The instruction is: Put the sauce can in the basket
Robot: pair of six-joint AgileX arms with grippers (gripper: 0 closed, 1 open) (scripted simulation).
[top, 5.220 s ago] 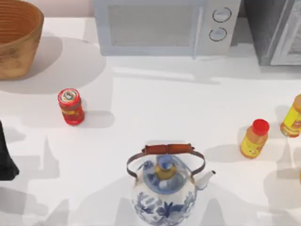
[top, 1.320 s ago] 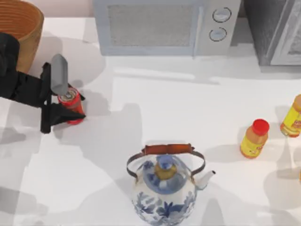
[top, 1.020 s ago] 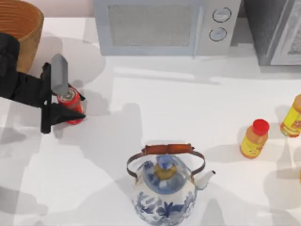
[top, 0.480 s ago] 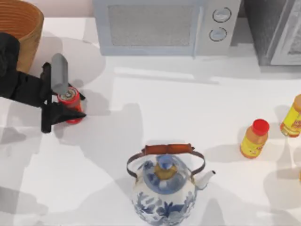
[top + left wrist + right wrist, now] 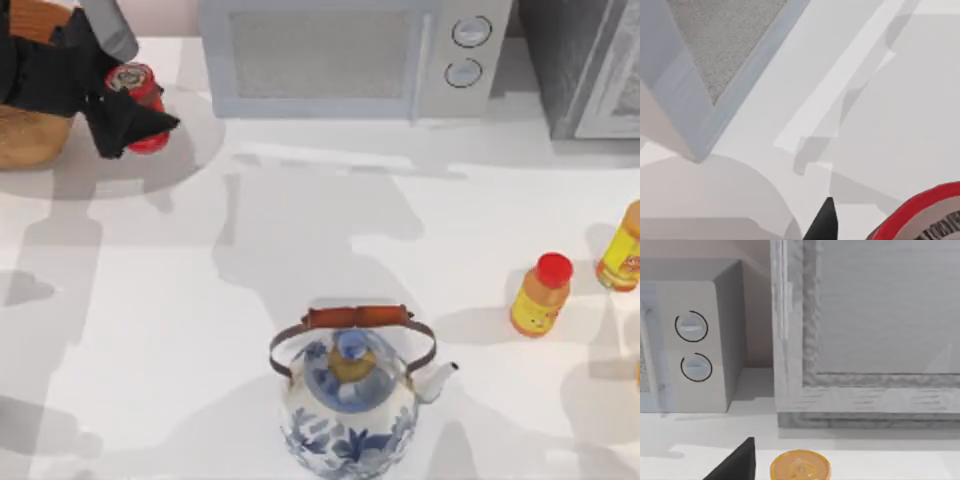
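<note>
The left tool (image 5: 128, 85) pinches the sauce can (image 5: 140, 88) upright, lifted off the desk. The basket (image 5: 28, 140) lies just beside the tool, toward the arm's own side, so the carry turns that way.

Red-rimmed sauce can (image 5: 920, 216), black fingers (image 5: 824, 222), microwave (image 5: 705, 65), white table (image 5: 900, 100)

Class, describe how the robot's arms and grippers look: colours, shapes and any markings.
The left gripper is matte black and blocky, with two black, wedge-shaped fingers and a rounded grey part on top; no cables or markings are visible. In the right wrist view, the right gripper shows as a plain black pointed fingertip.
</note>
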